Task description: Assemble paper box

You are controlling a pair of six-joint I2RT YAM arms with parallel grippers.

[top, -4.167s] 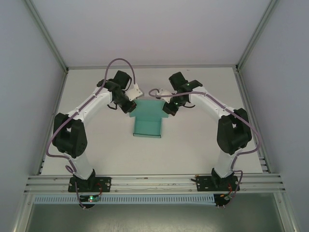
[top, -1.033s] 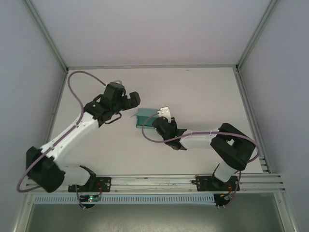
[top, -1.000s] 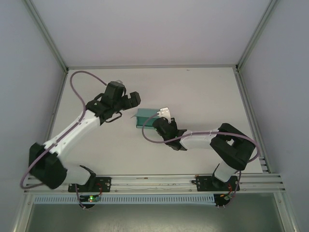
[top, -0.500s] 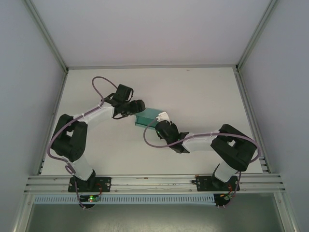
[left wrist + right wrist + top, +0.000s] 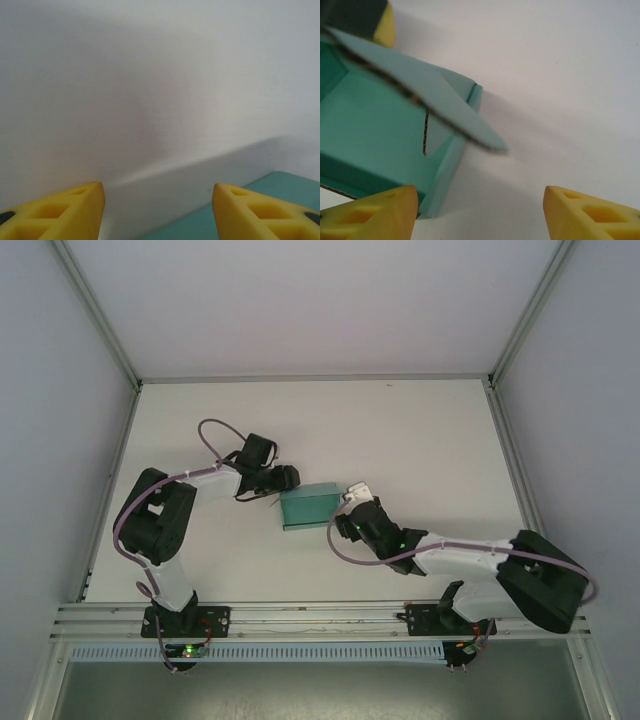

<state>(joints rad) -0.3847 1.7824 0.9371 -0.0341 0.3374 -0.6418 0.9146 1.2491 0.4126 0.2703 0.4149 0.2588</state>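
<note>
White table (image 5: 420, 440) beneath teal paper box (image 5: 308, 507), flap (image 5: 435, 95) ajar.

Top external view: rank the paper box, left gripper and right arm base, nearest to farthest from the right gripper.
1. paper box, beside the right gripper.
2. left gripper, at the box's far-left corner.
3. right arm base, near edge.

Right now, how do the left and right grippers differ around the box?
Left gripper sits at the far-left corner of the paper box; right gripper sits at its right end. Left wrist camera sees a teal corner of it; right wrist camera looks into its open inside, a flap tilted over it. Shared: both open, holding nothing.
</note>
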